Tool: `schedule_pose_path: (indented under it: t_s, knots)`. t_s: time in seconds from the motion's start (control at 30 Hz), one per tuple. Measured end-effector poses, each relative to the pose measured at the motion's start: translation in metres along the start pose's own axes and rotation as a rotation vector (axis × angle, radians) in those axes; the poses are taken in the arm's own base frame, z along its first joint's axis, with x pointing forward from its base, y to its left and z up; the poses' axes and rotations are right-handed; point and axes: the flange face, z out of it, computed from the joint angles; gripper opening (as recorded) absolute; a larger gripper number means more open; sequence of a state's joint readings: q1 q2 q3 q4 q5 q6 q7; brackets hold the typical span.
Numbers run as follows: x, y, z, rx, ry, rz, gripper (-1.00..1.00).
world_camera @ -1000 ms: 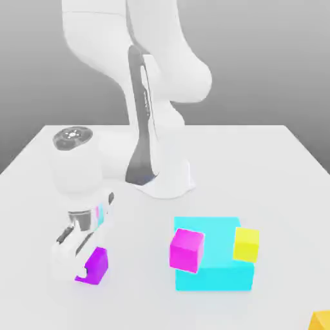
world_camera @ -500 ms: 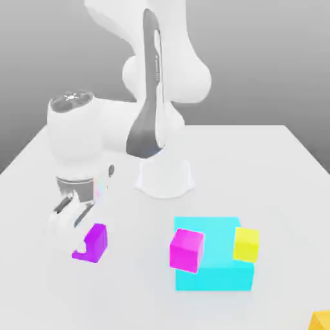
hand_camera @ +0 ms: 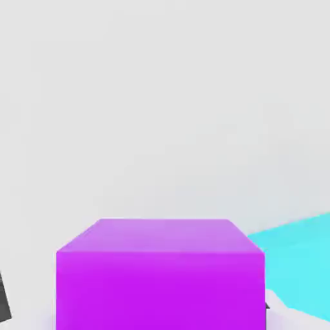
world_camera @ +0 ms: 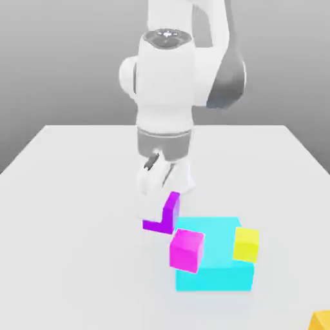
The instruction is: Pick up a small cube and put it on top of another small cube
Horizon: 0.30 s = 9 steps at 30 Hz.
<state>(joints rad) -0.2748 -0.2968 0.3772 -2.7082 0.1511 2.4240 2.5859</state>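
Currently closed on the violet-purple cube (world_camera: 171, 214), with the gripper (world_camera: 158, 216) directed downward and clamped across the sides of the cube. Landmark for all positions below: the cyan rectangular block (world_camera: 216, 278).

Violet-purple cube: located just off the rear corner of the cyan rectangular block, toward the exterior view's left, with a slight overlap of outlines there. Partly covered by the gripper in the exterior view. Clearance above the white tabletop (world_camera: 84, 258): cannot be told. In the hand view, seen close up, with one broad face and one adjoining face presented, and with part of the cyan rectangular block beyond.

Magenta cube (world_camera: 185, 251): located at the front edge of the cyan rectangular block, on the exterior view's left, overlapping the outline of the top and front faces. Turned slightly relative to the block. Yellow cube (world_camera: 246, 245): located at the opposite side of the block, toward the exterior view's right, overlapping the side edge. Actual contact of either cube with the block: cannot be told from this angle.

Orange object (world_camera: 320, 321): located well apart from the cyan rectangular block, forward and toward the exterior view's right, cut off by the border. White robot arm (world_camera: 165, 84): positioned behind the block, with the wrist upright above the gripper.
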Motion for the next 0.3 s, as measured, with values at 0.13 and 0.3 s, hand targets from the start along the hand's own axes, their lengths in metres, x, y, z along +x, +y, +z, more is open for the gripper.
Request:
schedule_pose_path:
  t_s: [0.13, 0.3]
  knots:
    - [-0.004, 0.006, 0.033, -0.001, -0.001, -0.001, -1.0]
    - [-0.004, 0.009, 0.053, -0.004, -0.004, -0.003, 1.0]
